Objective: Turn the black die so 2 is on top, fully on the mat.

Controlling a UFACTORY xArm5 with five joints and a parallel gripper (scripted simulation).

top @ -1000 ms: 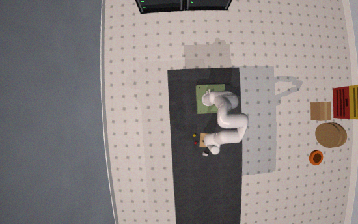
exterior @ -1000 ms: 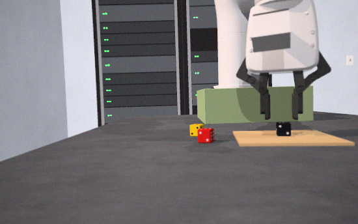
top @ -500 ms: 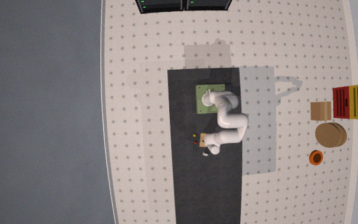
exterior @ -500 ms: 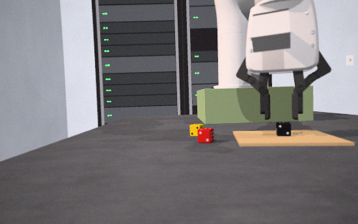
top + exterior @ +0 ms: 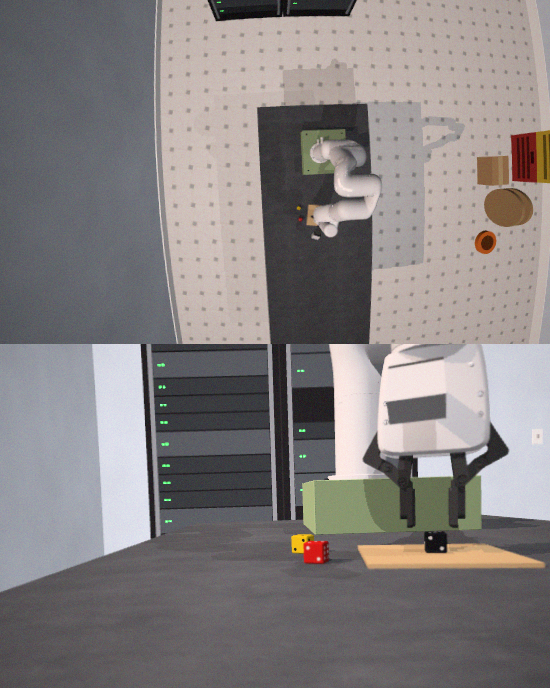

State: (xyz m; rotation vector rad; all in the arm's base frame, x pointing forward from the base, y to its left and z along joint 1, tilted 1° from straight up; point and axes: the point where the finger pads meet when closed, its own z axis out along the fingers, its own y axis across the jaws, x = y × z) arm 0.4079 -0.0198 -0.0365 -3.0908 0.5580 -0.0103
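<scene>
The black die (image 5: 435, 542) lies flat on the tan mat (image 5: 450, 556), near the mat's middle, with white pips on its side faces; I cannot read its top face. My gripper (image 5: 432, 521) hangs straight above it, fingers partly apart and empty, with the tips just above the die's top. The red die (image 5: 316, 552) and the yellow die (image 5: 301, 543) sit close together on the dark table, left of the mat. In the overhead view the arm covers part of the mat, and the black die shows as a dark spot on the uncovered part; the yellow die (image 5: 298, 207) and red die (image 5: 300, 219) show beside it.
The green base block (image 5: 392, 505) stands behind the mat and carries the arm. Server racks (image 5: 215, 434) stand at the back. Off the table on the floor are a cardboard box (image 5: 492, 170), a round brown drum (image 5: 507, 207) and an orange pot (image 5: 485, 242).
</scene>
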